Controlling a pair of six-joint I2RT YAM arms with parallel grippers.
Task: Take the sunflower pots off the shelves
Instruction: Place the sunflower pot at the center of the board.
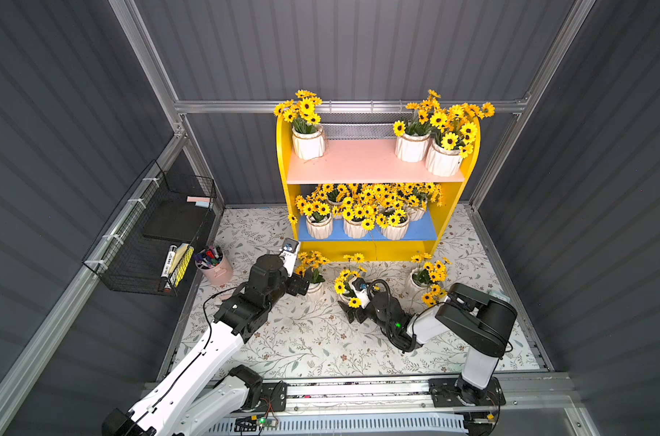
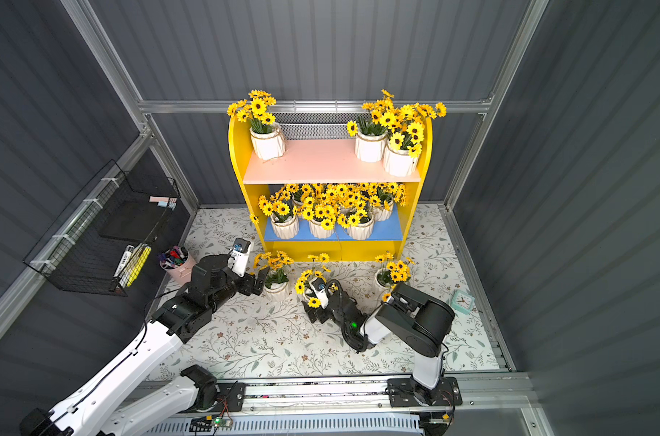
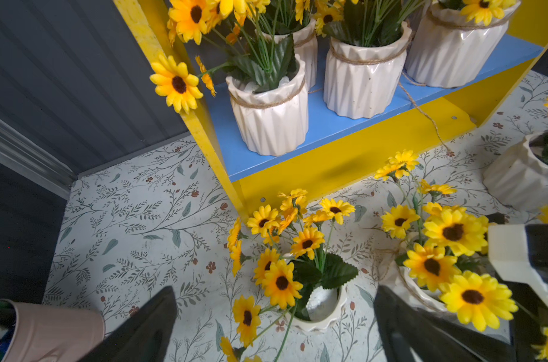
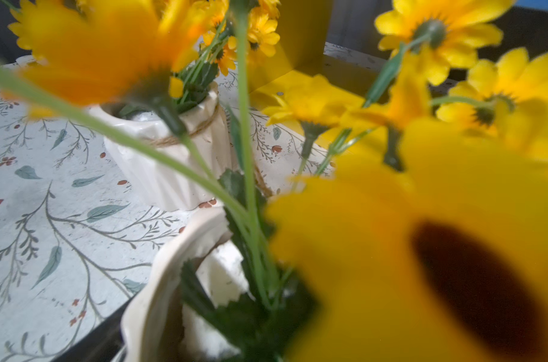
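Blurred blooms (image 4: pixel 454 250) crowd the right gripper (image 1: pixel 349 312), released at a pot (image 4: pixel 160 275); left gripper (image 3: pixel 276 294) equally spread.

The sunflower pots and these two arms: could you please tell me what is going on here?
Two arms are clearing sunflower pots from the shelves onto the floral mat. Three pots stand on the mat, three remain on the pink upper board, several on the blue lower board. The left end effector is open around the leftmost mat pot; the right end effector, also open, is at the middle pot.
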